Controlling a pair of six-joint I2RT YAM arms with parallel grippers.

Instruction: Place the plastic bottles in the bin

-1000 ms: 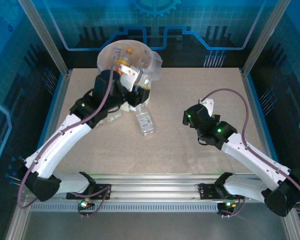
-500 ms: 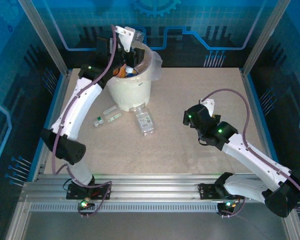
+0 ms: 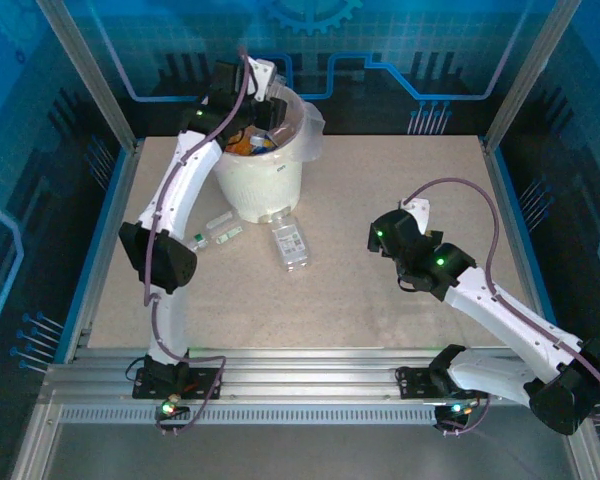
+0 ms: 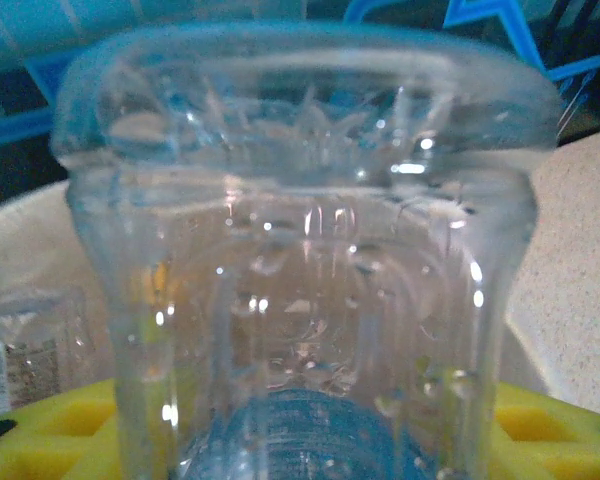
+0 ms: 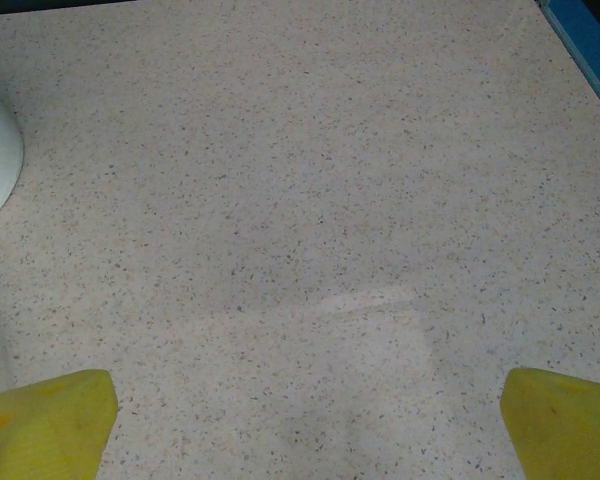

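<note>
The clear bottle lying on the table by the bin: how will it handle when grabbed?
The bottle looks clear and empty, so probably light. Lying on its side, it may roll if nudged. Its plastic walls likely dent when squeezed.

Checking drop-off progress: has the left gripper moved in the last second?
Yes. The left gripper, holding a clear bottle, has travelled away from the lying bottle on the table, from the near side of the bin to above its opening.
</note>
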